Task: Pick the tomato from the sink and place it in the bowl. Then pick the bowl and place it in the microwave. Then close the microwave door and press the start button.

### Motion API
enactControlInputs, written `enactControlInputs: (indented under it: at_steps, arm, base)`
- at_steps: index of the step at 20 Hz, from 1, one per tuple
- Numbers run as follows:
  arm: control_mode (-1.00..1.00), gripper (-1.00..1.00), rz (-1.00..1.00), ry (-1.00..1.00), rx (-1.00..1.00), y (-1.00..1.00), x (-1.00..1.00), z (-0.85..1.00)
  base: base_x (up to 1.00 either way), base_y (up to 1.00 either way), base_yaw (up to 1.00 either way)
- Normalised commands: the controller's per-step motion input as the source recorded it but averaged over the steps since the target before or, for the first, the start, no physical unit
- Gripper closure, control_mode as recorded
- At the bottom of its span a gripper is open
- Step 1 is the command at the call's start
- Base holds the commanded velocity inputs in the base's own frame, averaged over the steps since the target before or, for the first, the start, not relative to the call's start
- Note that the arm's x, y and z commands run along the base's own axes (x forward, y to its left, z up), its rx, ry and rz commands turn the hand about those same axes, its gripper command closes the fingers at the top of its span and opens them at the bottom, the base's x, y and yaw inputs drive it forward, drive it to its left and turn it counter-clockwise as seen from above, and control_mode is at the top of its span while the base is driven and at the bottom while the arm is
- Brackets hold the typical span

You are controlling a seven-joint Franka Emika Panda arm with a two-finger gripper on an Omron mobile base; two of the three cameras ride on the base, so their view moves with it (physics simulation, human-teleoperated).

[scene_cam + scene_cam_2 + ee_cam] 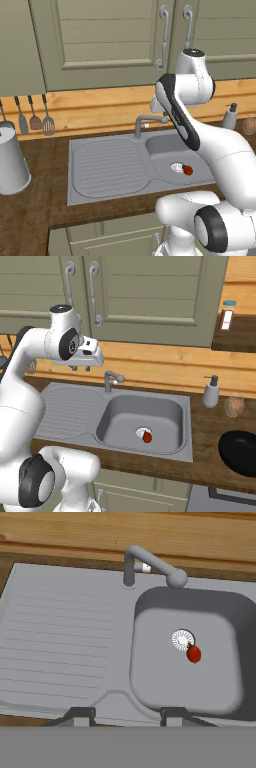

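tomato (194, 654) beside the drain (182, 639) in the sink (65, 642); tap (150, 564) nearby; jaws apart, empty.

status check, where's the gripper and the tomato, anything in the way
Gripper open, empty, high above the sink. Tomato in the basin beside the drain. Tap at the back, path down clear. Bowl waiting on the counter.

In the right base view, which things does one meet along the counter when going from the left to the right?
Ribbed draining board → tap → tomato in the sink basin → soap dispenser → black bowl.
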Motion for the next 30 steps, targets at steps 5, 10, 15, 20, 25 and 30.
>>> enactControlInputs:
  at_steps: [5, 10, 15, 20, 25, 30]
  arm:
    - [-1.0, -1.0, -0.01, -0.04, -0.02, 0.0, -0.18, -0.04]
    - [-1.0, -1.0, -0.06, -0.01, 0.01, -0.08, -0.69, -0.04]
    - [-1.0, -1.0, -0.04, 0.0, 0.07, -0.2, -0.78, -0.09]
    - [-1.0, -1.0, -0.02, 0.0, 0.11, -0.36, -0.61, -0.1]
    - [-1.0, -1.0, 0.0, 0.0, 0.07, -0.47, -0.35, -0.25]
    - [-1.0, -1.0, 0.0, 0.0, 0.01, -0.46, -0.18, -0.41]
  base:
    - [0.0, 0.0, 0.0]
    - [0.0, 0.0, 0.0]
    - [0.0, 0.0, 0.0]
    - [0.0, 0.0, 0.0]
    - [0.0, 0.0, 0.0]
    - [0.0, 0.0, 0.0]
